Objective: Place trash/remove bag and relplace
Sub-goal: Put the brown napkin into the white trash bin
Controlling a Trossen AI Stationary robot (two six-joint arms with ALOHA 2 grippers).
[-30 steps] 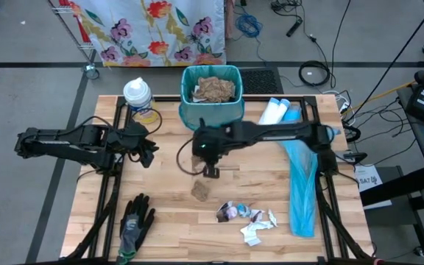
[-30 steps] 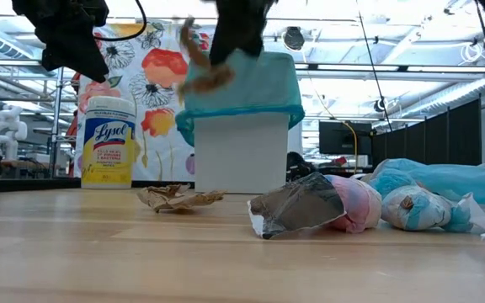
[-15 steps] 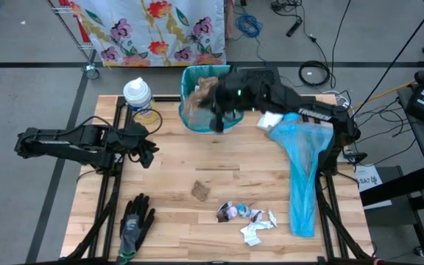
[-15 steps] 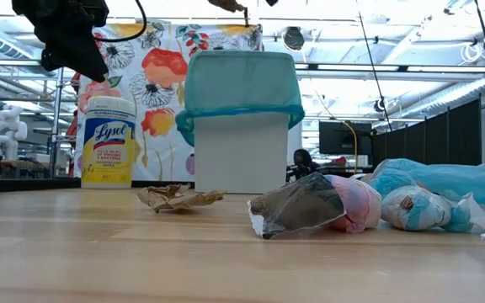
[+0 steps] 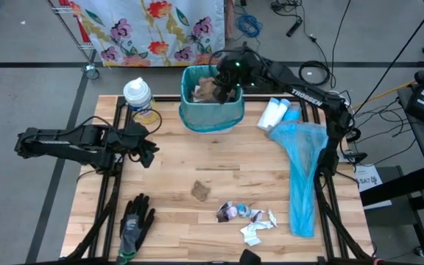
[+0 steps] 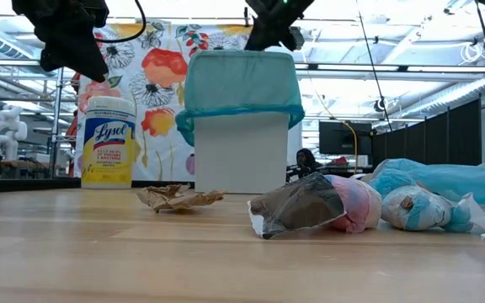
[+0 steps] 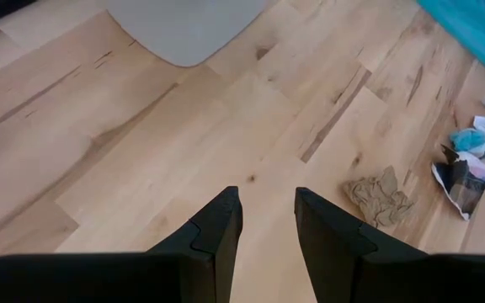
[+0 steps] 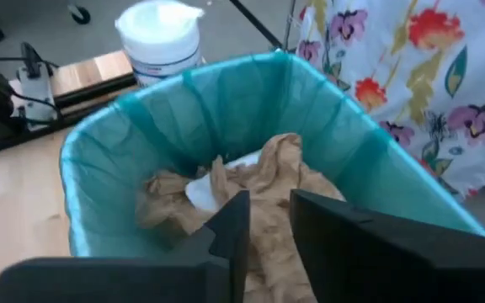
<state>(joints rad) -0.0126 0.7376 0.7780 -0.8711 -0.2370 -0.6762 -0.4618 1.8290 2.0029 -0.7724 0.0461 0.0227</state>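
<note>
A white bin lined with a teal bag stands at the table's far edge, holding crumpled brown paper towels. My right gripper hovers over the bin's far right rim, pointing down into it, fingers a little apart. A brown towel strip shows in the gap between them. More trash lies on the table: one brown towel and a heap of wrappers and tissue. My left gripper waits open above the table's left side. My right gripper stands over the bin with a brown towel strip showing between its parted fingers; I cannot tell whether either finger touches it or whether it lies on the pile below.
A Lysol wipes can stands left of the bin. White bottles and a loose blue bag lie along the right side. A black-and-grey glove rests near the front left. Bare wood lies between bin and trash.
My right gripper has risen from the table's middle with a brown paper towel and swung toward the far edge, ending above the bin. It has tipped from pointing steeply down to a shallower slant. The towel no longer shows outside the bin.
</note>
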